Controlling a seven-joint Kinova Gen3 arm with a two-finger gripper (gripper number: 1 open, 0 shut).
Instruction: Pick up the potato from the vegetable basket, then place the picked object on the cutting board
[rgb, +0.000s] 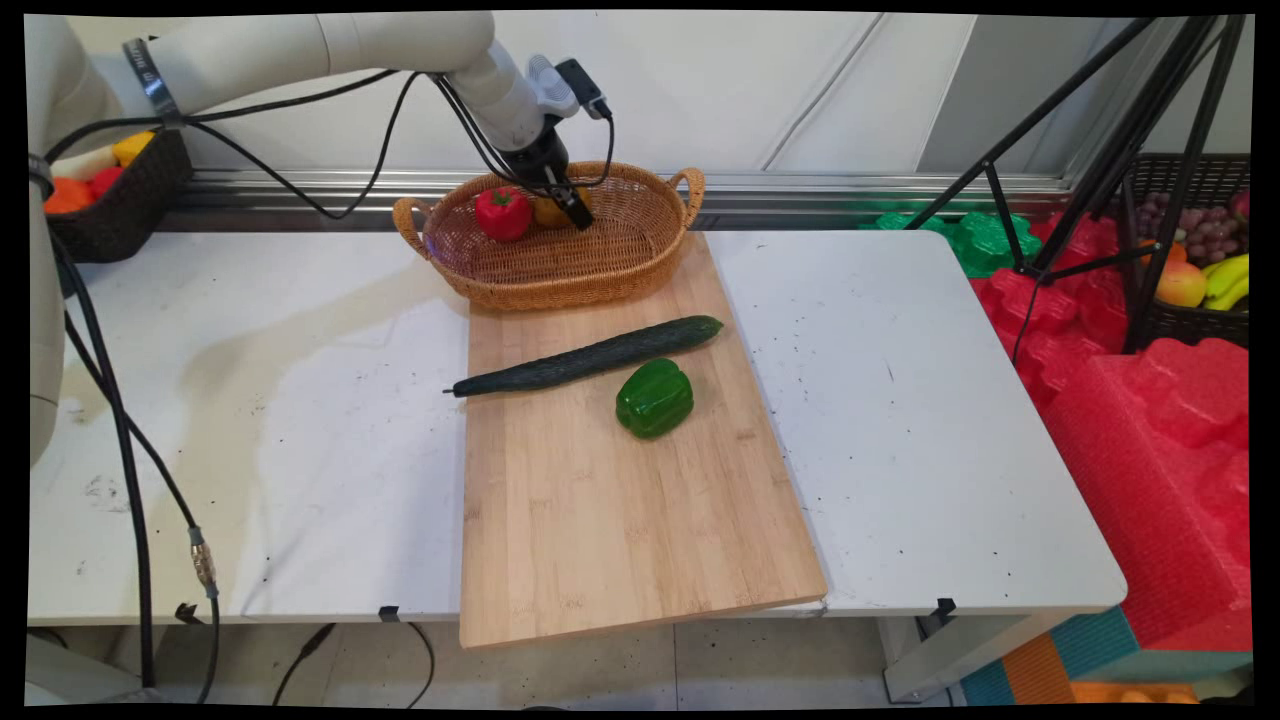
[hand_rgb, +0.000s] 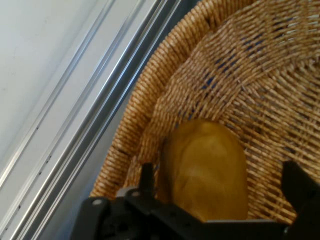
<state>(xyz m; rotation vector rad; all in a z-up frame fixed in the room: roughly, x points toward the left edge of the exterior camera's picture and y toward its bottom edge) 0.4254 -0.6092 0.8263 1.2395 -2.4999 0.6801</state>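
My gripper (rgb: 572, 208) reaches down into the wicker basket (rgb: 600, 268) at the back of the wooden board. It stands open around a yellow-brown rounded vegetable (hand_rgb: 207, 172), which lies on the basket floor against the far wall. The left finger (hand_rgb: 146, 176) is close beside the vegetable, while the right finger (hand_rgb: 300, 185) stands apart from it. In the main view only a bit of that yellow vegetable (rgb: 549, 212) shows behind the hand. A red bell pepper (rgb: 503, 213) lies in the basket just left of the gripper.
A long dark cucumber (rgb: 590, 356) and a green bell pepper (rgb: 655, 398) lie on the cutting board (rgb: 600, 520) in front of the basket. A dark basket of produce (rgb: 120, 205) sits at the far left. Tripod legs (rgb: 1090, 150) and red foam (rgb: 1150, 420) stand to the right of the table.
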